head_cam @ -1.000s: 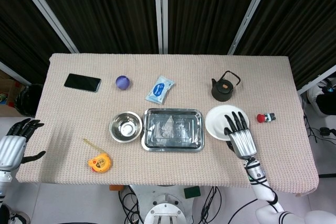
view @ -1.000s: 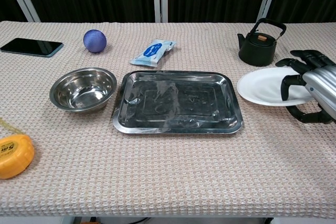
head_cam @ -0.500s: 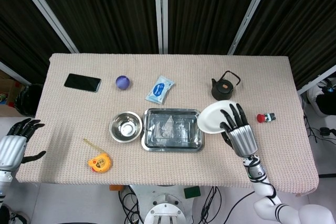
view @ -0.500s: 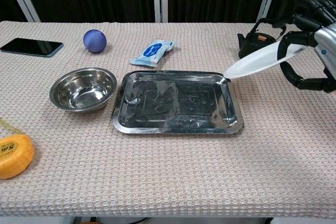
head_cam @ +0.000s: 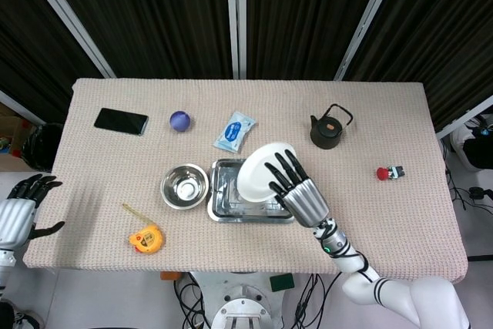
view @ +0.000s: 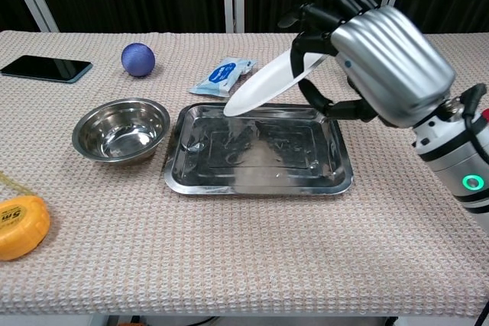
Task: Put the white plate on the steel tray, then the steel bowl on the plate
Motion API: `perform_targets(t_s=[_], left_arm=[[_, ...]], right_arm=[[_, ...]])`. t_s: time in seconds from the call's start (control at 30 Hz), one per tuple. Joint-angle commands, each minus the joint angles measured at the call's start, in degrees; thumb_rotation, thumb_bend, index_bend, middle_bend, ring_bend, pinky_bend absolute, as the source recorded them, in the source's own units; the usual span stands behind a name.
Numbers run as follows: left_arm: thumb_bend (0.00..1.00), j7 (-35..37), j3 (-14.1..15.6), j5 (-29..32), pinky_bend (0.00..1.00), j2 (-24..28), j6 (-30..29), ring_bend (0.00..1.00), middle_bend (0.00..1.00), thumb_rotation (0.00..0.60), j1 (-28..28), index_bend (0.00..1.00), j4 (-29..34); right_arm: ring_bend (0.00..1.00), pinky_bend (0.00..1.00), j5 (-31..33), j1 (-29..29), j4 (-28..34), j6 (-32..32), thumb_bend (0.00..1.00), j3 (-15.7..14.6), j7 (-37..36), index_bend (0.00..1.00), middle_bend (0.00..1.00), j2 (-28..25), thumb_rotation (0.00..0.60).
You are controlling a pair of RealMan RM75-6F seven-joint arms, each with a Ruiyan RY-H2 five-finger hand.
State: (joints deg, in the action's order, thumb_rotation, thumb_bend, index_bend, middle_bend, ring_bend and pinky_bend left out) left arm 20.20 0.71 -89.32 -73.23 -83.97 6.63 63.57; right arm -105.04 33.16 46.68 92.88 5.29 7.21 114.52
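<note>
My right hand (head_cam: 298, 189) (view: 374, 51) grips the white plate (head_cam: 259, 169) (view: 263, 85) by its rim and holds it tilted in the air over the steel tray (head_cam: 223, 206) (view: 260, 177). The plate's low edge points left and hangs just above the tray's far side. The steel bowl (head_cam: 184, 186) (view: 121, 128) sits empty on the cloth just left of the tray. My left hand (head_cam: 19, 209) hangs open off the table's left edge, seen only in the head view, with nothing in it.
A black kettle (head_cam: 329, 129), a wipes packet (head_cam: 235, 130) (view: 222, 75), a purple ball (head_cam: 180, 120) (view: 138, 59) and a phone (head_cam: 121, 121) (view: 46, 68) lie at the back. A yellow tape measure (head_cam: 145, 237) (view: 21, 224) is front left; a red toy (head_cam: 390, 172) lies right.
My right hand has carried the plate leftward and higher, from beside the tray's right end to above its middle. The left hand has stayed put.
</note>
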Motion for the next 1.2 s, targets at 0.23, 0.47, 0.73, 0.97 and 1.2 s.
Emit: perform_targets(t_s=[0.23, 0.47, 0.73, 0.97, 1.2], left_arm=[[0.07, 2.07, -0.11, 0.39, 0.16, -1.02, 1.07, 0.10, 0.18, 0.600, 0.42, 0.24, -2.48], [0.07, 2.52, 0.00, 0.05, 0.16, -1.29, 1.12, 0.10, 0.18, 0.600, 0.65, 0.25, -2.99], [0.07, 2.15, 0.05, -0.02, 0.16, -1.28, 0.88, 0.10, 0.18, 0.600, 0.58, 0.25, -2.91], [0.07, 2.14, 0.09, 0.06, 0.16, -1.36, 0.88, 0.10, 0.18, 0.600, 0.51, 0.25, -2.93], [0.07, 2.31, 0.04, 0.16, 0.16, -1.31, 0.91, 0.10, 0.18, 0.600, 0.50, 0.25, -3.10]], right_arm=[[0.00, 0.00, 2.95, 0.52, -9.00, -3.98, 0.48, -1.46, -5.25, 0.96, 0.22, 6.62, 0.600], [0.00, 0.00, 3.76, -0.97, -11.28, -5.11, 0.48, -3.73, -7.34, 0.96, 0.21, 7.88, 0.600], [0.00, 0.00, 4.65, -2.65, -10.63, -6.34, 0.45, -5.50, -8.73, 0.93, 0.21, 8.11, 0.600], [0.00, 0.00, 5.38, -2.60, -7.45, -9.21, 0.36, -6.41, -10.14, 0.71, 0.16, 7.06, 0.600], [0.00, 0.00, 6.04, -2.57, -4.39, -10.99, 0.20, -6.59, -9.77, 0.34, 0.10, 5.34, 0.600]])
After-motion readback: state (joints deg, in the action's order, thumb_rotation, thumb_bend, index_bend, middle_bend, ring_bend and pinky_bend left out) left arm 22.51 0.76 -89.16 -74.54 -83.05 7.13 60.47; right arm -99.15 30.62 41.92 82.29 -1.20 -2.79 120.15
